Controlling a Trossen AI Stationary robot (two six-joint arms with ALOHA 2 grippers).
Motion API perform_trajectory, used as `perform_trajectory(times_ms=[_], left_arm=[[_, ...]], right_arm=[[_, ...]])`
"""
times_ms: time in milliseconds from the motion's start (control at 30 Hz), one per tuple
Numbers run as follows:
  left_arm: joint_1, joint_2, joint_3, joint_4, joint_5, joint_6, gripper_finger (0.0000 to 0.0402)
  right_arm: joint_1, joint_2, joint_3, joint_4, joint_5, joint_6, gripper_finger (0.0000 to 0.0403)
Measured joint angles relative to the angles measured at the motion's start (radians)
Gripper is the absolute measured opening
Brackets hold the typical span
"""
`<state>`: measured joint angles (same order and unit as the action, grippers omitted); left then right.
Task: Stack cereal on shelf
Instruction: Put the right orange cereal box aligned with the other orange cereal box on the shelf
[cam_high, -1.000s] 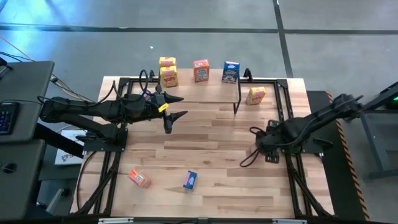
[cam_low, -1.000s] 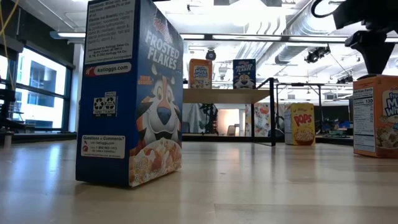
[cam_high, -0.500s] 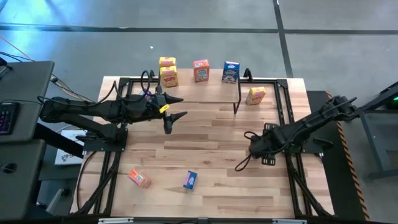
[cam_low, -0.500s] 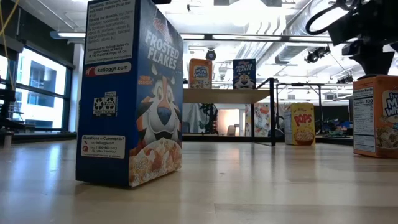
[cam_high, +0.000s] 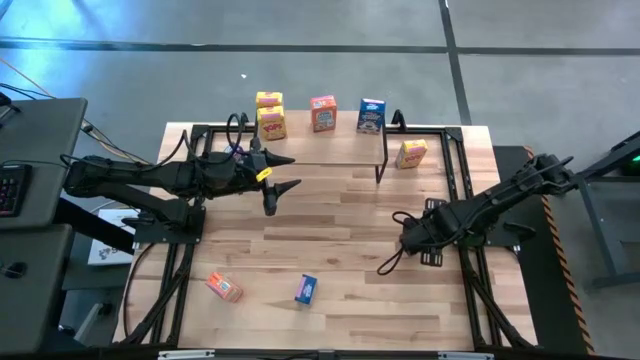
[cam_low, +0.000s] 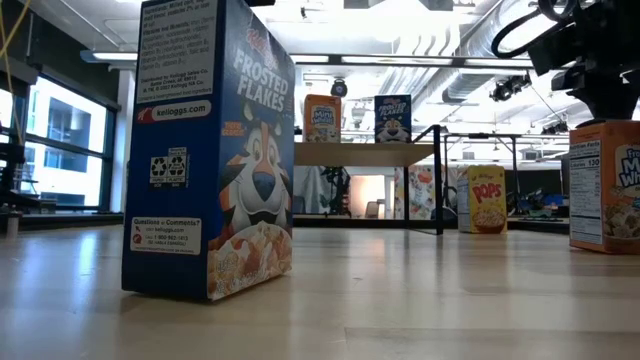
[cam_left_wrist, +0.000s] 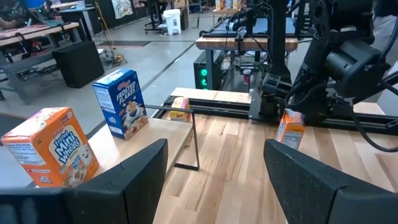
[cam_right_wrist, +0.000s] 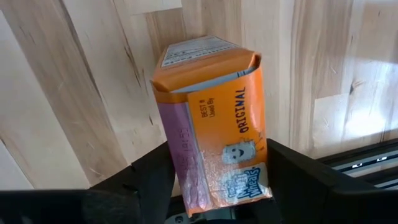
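Observation:
The shelf (cam_high: 335, 147) carries two yellow boxes (cam_high: 271, 122), an orange box (cam_high: 323, 113) and a blue box (cam_high: 371, 115). My left gripper (cam_high: 295, 170) hovers open by the shelf's front left corner, holding nothing. My right gripper (cam_high: 408, 235) is over another orange cereal box (cam_right_wrist: 211, 124), which stands upright on the table (cam_low: 608, 185). The open fingers straddle the top of this box. The gripper hides the box in the high view. My right gripper comes at the orange box from above, pointing down, with one finger (cam_right_wrist: 155, 180) at each broad side of its upper end (cam_right_wrist: 205, 74). Whether the fingers touch the box I cannot tell. The box stands with its bottom on the table.
A yellow box (cam_high: 411, 153) stands on the table right of the shelf. An orange box (cam_high: 224, 287) and a blue box (cam_high: 306, 289) sit near the table's near edge. The blue box looms large in the low view (cam_low: 210, 150). Bare wood lies mid-table.
My right gripper moved toward the table's left and came down over the orange box, then held still for the last half second. The left arm and all boxes kept their places.

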<state>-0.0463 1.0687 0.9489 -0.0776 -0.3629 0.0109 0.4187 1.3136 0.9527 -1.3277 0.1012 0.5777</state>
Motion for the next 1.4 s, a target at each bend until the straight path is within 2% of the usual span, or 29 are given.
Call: perform_trajectory(times_ms=[267,667,933,1067,1400], left_arm=[[0.0,0.0,0.0,0.007,0.0,0.0,0.0257],[0.006,0.0,0.0,0.007,0.0,-0.007,0.0259],[0.063,0.0,0.0,-0.01,0.003,-0.024,0.0273],[0.1,0.0,0.0,-0.01,0.002,-0.025,0.0278],[0.139,0.0,0.0,0.002,-0.001,0.001,0.0279]], right_arm=[[0.0,0.0,0.0,0.0,-0.001,0.005,0.0201],[0.0,0.0,0.003,0.0,-0.048,0.009,0.0199],[-0.004,0.0,0.109,-0.009,0.004,0.025,0.0199],[-0.042,-0.001,0.174,-0.022,0.035,0.01,0.0199],[-0.199,-0.001,0.251,0.006,0.052,-0.184,0.0199]])
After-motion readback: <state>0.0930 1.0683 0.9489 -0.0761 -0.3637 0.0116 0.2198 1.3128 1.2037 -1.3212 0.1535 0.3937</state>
